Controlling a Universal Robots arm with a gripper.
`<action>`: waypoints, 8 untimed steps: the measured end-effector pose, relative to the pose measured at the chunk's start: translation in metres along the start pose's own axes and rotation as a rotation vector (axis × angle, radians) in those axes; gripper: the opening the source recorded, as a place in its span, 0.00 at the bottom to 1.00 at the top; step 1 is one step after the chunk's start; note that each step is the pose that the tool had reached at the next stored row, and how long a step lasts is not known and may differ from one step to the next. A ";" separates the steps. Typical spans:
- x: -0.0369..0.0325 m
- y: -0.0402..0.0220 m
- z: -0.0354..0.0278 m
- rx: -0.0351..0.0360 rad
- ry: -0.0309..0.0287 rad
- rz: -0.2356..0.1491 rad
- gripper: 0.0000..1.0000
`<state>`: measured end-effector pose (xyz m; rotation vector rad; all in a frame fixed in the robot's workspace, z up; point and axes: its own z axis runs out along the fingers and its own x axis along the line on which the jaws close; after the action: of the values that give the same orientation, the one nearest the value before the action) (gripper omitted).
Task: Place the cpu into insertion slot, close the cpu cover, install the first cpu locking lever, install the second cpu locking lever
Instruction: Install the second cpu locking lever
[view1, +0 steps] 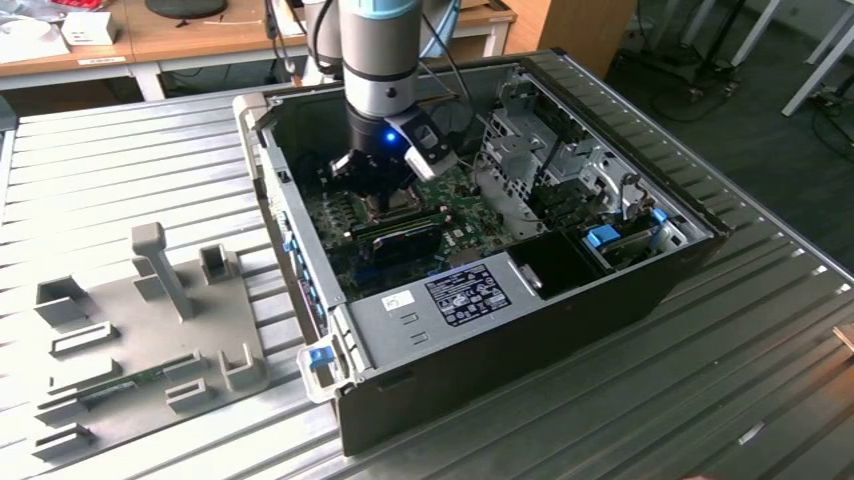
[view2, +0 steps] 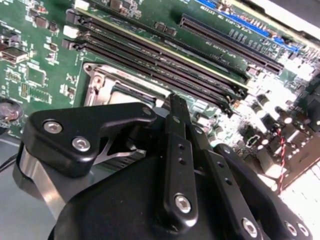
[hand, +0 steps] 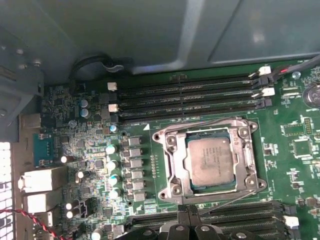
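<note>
A: What surface is the work carried on?

B: An open computer case (view1: 534, 290) is laid on its side on a ribbed metal table (view1: 120, 160). A grey fixture plate (view1: 147, 340) with upright blocks is seen on the table toward the exterior view's left. Wooden desks (view1: 200, 35) are seen behind, and dark floor (view1: 747, 110) beyond the table at the exterior view's right.

A: Where is the cpu found?

B: In the first wrist view the cpu (hand: 211, 161) is seen seated flat in the insertion slot (hand: 172, 165) on the green board (hand: 295, 170). The cpu cover (hand: 245, 172) is laid down around it, its window framing the chip. Long black memory slots (hand: 190, 97) are seen beside the socket.

A: And the tool?

B: The tool (view1: 378, 180) is lowered into the case, just above the socket area. In the second wrist view its black fingers (view2: 177, 130) are seen drawn together, with nothing gripped between them.
</note>
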<state>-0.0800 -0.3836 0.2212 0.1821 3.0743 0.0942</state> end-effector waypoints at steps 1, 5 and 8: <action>0.0003 -0.0002 0.0009 0.0000 0.0000 0.000 0.11; 0.0012 -0.0013 0.0053 -0.0003 0.0002 -0.004 0.11; 0.0013 -0.0014 0.0058 -0.0001 0.0004 -0.006 0.11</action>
<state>-0.0810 -0.3845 0.2153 0.1732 3.0751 0.0941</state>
